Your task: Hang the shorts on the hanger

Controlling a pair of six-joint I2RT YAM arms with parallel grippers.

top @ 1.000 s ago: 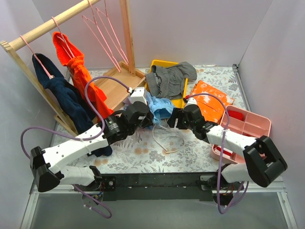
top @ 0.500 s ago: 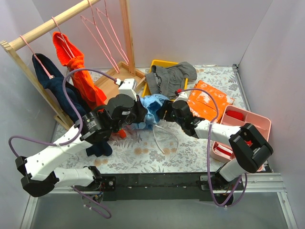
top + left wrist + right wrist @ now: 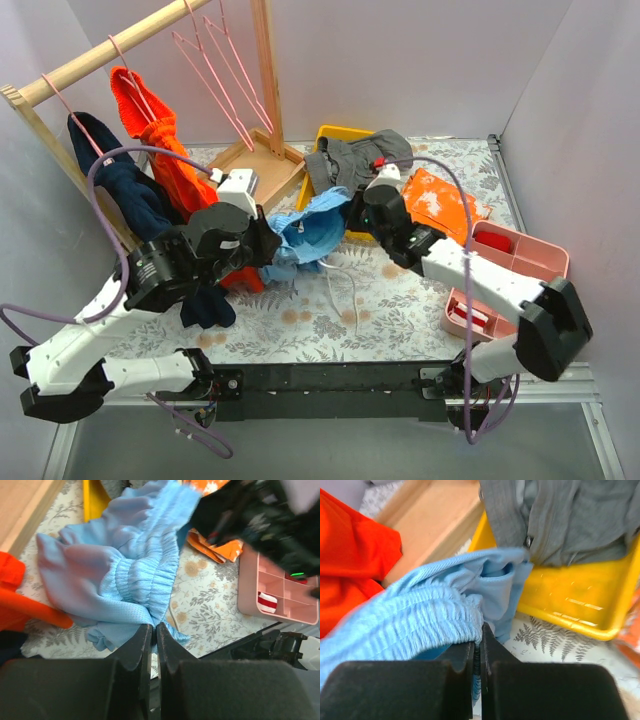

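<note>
At the back left a pink hanger (image 3: 205,85) hangs on the wooden rack (image 3: 100,60), well apart from the shorts. My left gripper (image 3: 154,627) is closed on the left end of the blue shorts (image 3: 305,230), which stretch across to my right gripper (image 3: 480,630). Its fingers are pinched on the waistband, just beside the yellow tray (image 3: 570,610) holding grey shorts (image 3: 570,515).

The leaf-patterned table (image 3: 300,320) in front of me carries a yellow tray (image 3: 333,132), an orange cloth (image 3: 440,205), a pink compartment box (image 3: 530,255) and the wooden rack's base board (image 3: 255,175).
</note>
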